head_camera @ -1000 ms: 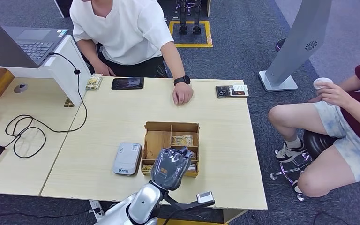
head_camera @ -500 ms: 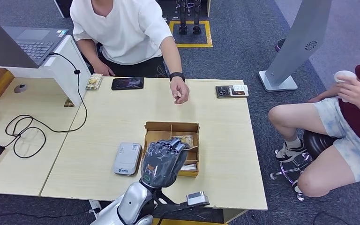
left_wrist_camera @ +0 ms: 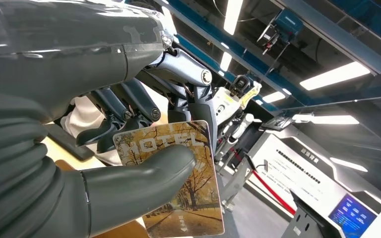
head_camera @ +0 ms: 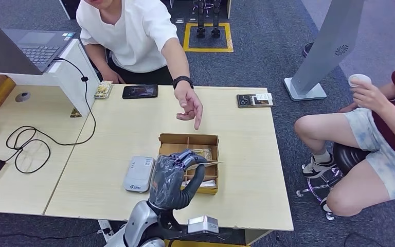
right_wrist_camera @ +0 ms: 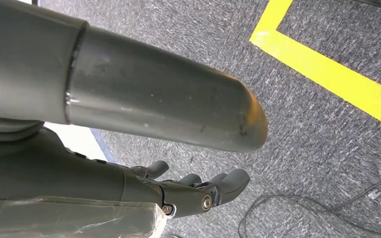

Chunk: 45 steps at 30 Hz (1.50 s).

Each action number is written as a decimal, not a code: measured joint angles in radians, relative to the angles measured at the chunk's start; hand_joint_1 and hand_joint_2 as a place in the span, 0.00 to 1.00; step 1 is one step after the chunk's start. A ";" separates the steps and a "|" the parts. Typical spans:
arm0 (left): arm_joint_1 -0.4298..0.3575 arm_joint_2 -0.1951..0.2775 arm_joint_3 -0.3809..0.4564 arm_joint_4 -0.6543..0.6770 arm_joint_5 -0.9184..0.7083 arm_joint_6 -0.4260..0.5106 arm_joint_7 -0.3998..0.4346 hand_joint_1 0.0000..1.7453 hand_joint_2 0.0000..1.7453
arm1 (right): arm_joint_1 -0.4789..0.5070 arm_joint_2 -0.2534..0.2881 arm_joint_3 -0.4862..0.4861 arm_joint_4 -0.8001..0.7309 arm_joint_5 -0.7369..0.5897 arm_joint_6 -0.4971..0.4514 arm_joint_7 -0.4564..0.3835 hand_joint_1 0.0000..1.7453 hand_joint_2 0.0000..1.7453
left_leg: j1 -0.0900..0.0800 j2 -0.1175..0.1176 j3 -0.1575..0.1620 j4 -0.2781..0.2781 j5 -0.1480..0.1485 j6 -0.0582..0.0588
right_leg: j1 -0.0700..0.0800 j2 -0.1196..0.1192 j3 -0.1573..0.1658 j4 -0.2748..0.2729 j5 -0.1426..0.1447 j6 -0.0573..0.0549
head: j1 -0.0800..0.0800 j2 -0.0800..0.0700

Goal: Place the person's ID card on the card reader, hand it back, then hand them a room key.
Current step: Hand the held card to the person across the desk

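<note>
While the left hand (head_camera: 172,177) pinches one room key (left_wrist_camera: 178,181) between thumb and fingers above the divided box (head_camera: 189,140), the card's long axis runs away from the robot, toward the person's hand (head_camera: 189,105) reaching over the table (head_camera: 113,134). One card reader (head_camera: 139,174) lies just beside the box. The right hand (right_wrist_camera: 198,191) hangs over carpet, fingers apart, grasping nothing.

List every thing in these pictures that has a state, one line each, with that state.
Left hand: above the box, pinching the room key.
Autumn-print hotel room key card: held between thumb and fingers, off the table.
Right hand: hanging over the grey carpet, holding nothing, fingers loosely curled.
Brown cardboard divided box: open-topped, cards in its compartments.
White card reader: flat on the table, nothing on it.
Person's hand: reaching out over the table, empty.
Grey laptop: lid open.
</note>
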 joint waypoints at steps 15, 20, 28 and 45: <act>-0.154 -0.010 0.049 0.169 -0.176 -0.006 0.163 1.00 1.00 | -0.018 -0.010 0.048 0.003 0.016 0.023 0.008 0.00 0.00 | 0.000 0.000 0.000 0.000 0.002 0.001 | 0.000 0.000 0.000 0.000 0.002 0.001 | 0.000 0.000; -0.188 -0.010 0.060 0.234 -0.262 -0.005 0.209 1.00 1.00 | -0.023 -0.013 0.065 0.003 0.013 0.030 0.012 0.00 0.00 | 0.000 0.000 0.000 0.000 0.002 0.001 | 0.000 0.000 0.000 0.000 0.002 0.001 | 0.000 0.000; -0.214 -0.011 0.103 0.317 -0.392 -0.006 0.280 1.00 1.00 | -0.024 -0.015 0.097 0.003 -0.008 0.034 0.021 0.00 0.00 | 0.000 0.000 0.000 0.000 0.002 0.001 | 0.000 0.000 0.000 0.000 0.002 0.001 | 0.000 0.000; -0.219 -0.037 0.131 0.370 -0.401 -0.012 0.300 0.16 1.00 | -0.024 -0.016 0.145 0.003 -0.045 0.026 0.031 0.00 0.00 | 0.000 0.000 0.000 0.000 0.002 0.001 | 0.000 0.000 0.000 0.000 0.002 0.001 | 0.000 0.000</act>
